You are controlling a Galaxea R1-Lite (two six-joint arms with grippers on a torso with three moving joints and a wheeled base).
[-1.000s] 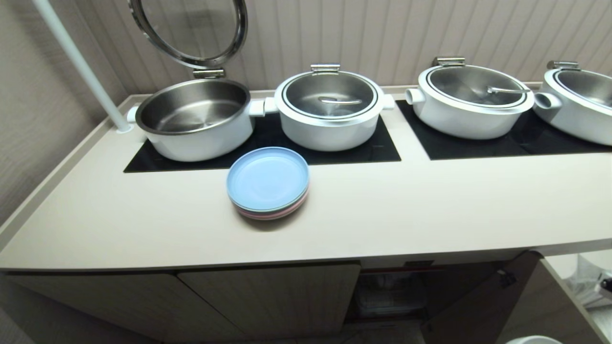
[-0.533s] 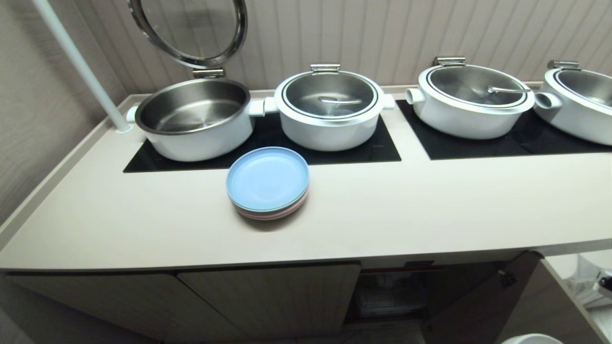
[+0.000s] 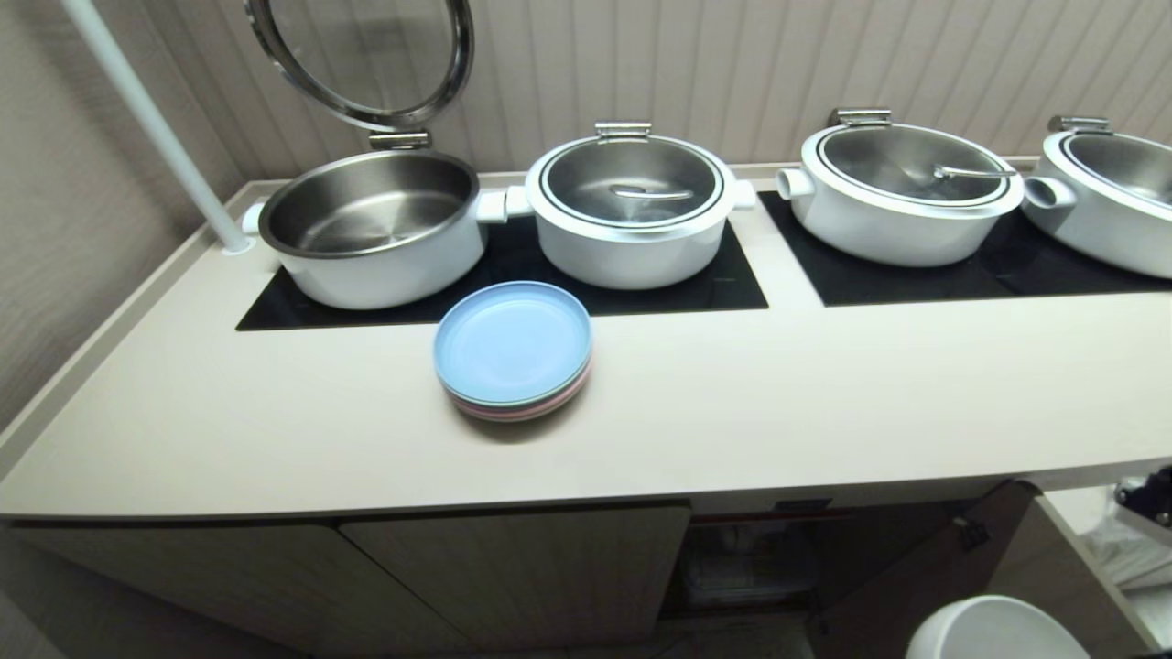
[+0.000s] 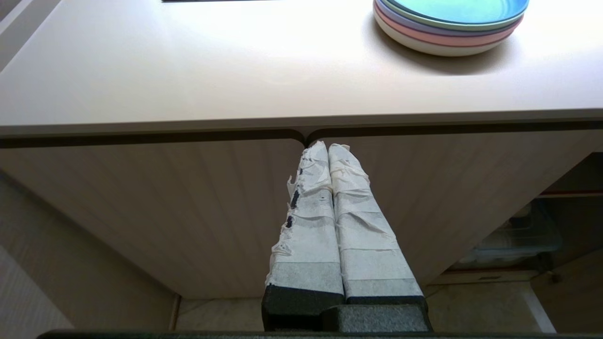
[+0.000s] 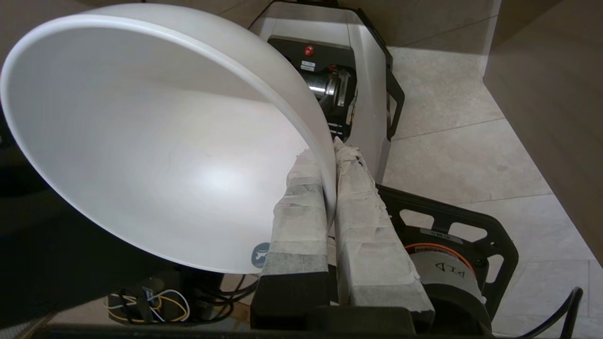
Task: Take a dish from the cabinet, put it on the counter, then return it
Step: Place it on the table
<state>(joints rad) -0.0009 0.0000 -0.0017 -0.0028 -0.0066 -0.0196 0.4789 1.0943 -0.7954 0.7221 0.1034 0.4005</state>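
bowl (image 5: 155, 141): plain glossy white, deep, its rim pinched in my right hand (image 5: 330, 157), low at the worktop's (image 3: 824, 412) right end, outside the cabinet (image 3: 513, 567) | my left hand (image 4: 328, 150): clenched, empty, before the doors | count: four pots (image 3: 632, 210), one plate stack (image 3: 513, 350), two hobs (image 3: 723, 284) | cream worktop, ribbed wall, tiled floor (image 5: 452, 141)

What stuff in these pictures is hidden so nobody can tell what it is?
- Head view: the white bowl is cut off by the bottom edge, so the right gripper pinching its rim shows only in the right wrist view.
- Head view: what sits inside the open cabinet is too dark to tell.
- Left wrist view: the stack of plates is cut off by the top edge.
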